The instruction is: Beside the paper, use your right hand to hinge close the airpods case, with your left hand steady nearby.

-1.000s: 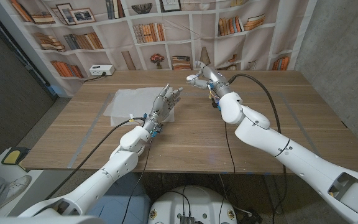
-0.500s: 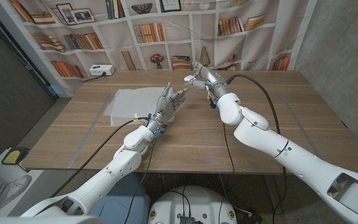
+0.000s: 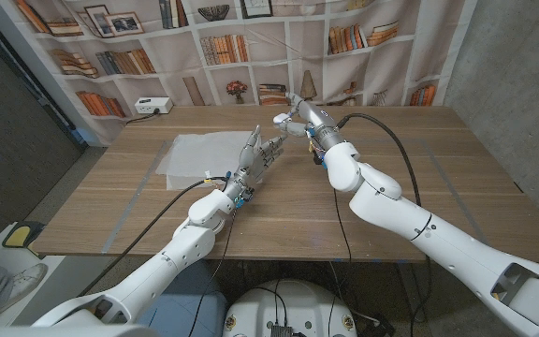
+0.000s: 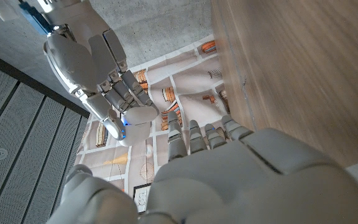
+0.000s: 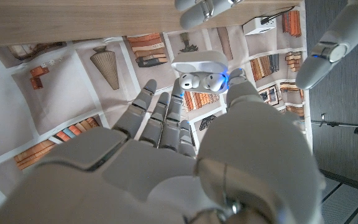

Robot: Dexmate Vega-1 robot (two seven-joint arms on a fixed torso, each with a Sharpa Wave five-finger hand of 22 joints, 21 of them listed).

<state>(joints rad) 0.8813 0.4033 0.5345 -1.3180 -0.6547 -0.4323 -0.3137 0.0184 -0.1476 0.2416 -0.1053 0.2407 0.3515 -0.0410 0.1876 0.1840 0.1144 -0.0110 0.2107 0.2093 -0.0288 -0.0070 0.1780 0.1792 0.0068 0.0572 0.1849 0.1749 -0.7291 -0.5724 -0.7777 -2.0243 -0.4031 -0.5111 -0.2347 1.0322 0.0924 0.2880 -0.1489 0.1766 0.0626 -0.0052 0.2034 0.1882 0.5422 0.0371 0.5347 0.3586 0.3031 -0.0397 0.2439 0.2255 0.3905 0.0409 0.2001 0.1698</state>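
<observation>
Overhead, airpods case [image 5: 199,71] tiny; right robot hand [image 3: 293,119] pinches it, lid open; left robot hand [image 3: 258,153] empty, fingers spread.

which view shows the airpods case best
The right wrist view: the airpods case sits open, earbuds visible, held by the right hand. Left wrist view shows only its white body; head view, a tiny white speck.
</observation>
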